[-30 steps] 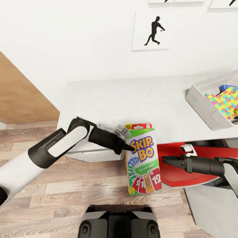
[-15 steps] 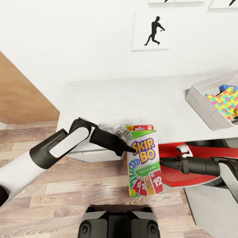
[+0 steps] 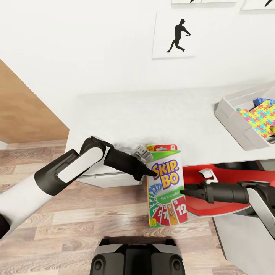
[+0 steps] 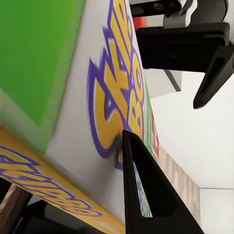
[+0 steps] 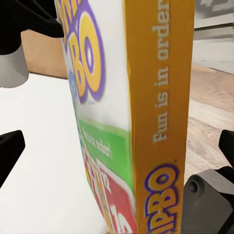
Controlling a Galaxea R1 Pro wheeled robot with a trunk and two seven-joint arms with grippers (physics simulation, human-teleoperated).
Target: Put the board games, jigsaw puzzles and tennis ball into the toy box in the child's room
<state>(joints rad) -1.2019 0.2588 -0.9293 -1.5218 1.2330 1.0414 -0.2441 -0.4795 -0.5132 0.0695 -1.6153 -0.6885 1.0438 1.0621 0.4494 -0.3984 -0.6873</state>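
**Game box between your two grippers, at the table edge**

White wall fills the far side of the child's room, with a black figure print (image 3: 173, 34) at 12 o'clock in the head view. Below it runs the table (image 3: 126, 114) with its flat white top, and wood-plank floor (image 3: 76, 217) lies at 7 o'clock.

You hold the Skip-Bo game box (image 3: 165, 184) upright near the middle of the view, in front of the table's near edge and above the floor. Your left gripper (image 3: 147, 162) is closed on the box's upper left corner: one black finger lies across the printed front, as the left wrist view shows (image 4: 146, 195), and a grey part sits behind the top edge.

Your right gripper (image 3: 184, 190) comes from 3 o'clock and its tips reach the right edge of the box. In the right wrist view the orange side of the box (image 5: 158, 117) stands between the two spread fingers (image 5: 9, 151), so these jaws are open and not yet closed on it.

At 2 o'clock, the toy box (image 3: 233, 118) stands on the table with a jigsaw puzzle (image 3: 259, 116) inside. A red chair seat (image 3: 214, 202) is under the right arm.
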